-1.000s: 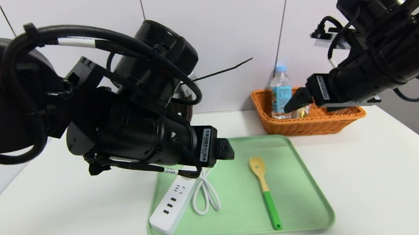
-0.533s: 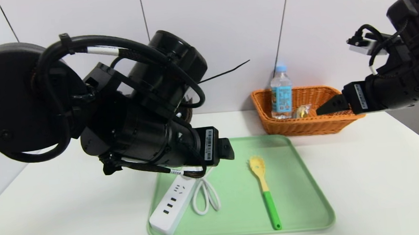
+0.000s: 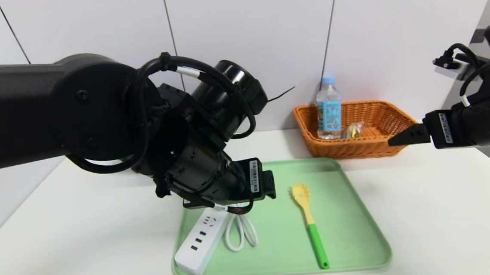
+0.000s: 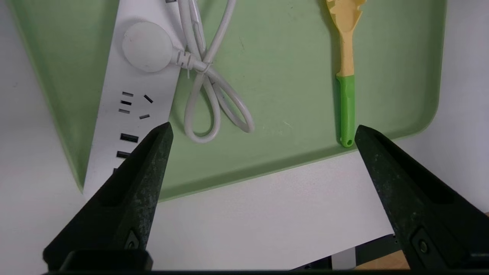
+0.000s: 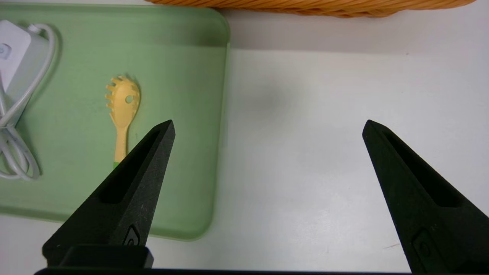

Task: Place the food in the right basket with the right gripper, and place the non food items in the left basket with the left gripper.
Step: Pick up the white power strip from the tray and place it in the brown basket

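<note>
No brand name can be read anywhere: the water bottle (image 3: 328,108) carries a blue label with print too small to make out, and the white stickers on the two wrists show only barcode-like lines. The left gripper (image 4: 261,131) hangs over the far left part of the green tray (image 3: 354,216), its jaws spread wide and holding nothing; in its wrist view the tips frame the power strip (image 4: 130,99), the looped white cord (image 4: 214,95) and the pasta spoon (image 4: 345,72) without touching any of them. The right gripper (image 5: 267,126) is also released and empty, held above bare desk (image 3: 448,209) just right of the tray and near the front of the orange-tan basket (image 3: 394,146). That basket stands at the far right of the desk, with the water bottle upright in its left end and a small wrapped snack (image 3: 352,130) lying beside the bottle; the snack is partly hidden by the basket wall and hard to make out. The power strip lies along the tray's left edge, cord just right of it, and the yellow spoon with green handle lies in the middle of the tray, handle toward the near edge. The bulk of the left arm hides the far left of the desk, so the dark basket and the marker cannot be seen. The far end of the power strip is covered by the left wrist in the head view, and the right arm is cut off at the frame's right edge.
</note>
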Tool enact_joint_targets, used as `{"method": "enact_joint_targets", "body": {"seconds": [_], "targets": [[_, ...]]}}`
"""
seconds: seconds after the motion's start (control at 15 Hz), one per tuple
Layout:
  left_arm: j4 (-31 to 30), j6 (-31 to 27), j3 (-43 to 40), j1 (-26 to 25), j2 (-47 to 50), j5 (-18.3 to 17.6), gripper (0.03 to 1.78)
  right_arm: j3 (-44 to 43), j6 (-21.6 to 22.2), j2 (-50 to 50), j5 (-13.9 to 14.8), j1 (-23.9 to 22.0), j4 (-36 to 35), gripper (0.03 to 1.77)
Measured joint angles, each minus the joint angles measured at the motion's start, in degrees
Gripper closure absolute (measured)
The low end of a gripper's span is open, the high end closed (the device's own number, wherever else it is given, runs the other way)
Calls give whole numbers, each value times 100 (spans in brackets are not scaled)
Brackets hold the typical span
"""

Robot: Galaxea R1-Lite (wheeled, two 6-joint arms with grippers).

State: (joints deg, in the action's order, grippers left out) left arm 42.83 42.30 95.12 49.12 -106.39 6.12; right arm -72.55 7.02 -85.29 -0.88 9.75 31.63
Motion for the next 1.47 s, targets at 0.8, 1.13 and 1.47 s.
{"method": "enact_joint_targets", "body": {"seconds": [0.8,1.13,1.47], "targets": [[-46,277,269,-6,-811,-535,12,428,41,290,-240,-631,-24,10],[-41,444,352,-39,-1007,-538,12,446,35,268,-234,-695,-29,10],[-38,527,358,-41,-1075,-538,12,452,35,246,-218,-722,-27,10]]}}
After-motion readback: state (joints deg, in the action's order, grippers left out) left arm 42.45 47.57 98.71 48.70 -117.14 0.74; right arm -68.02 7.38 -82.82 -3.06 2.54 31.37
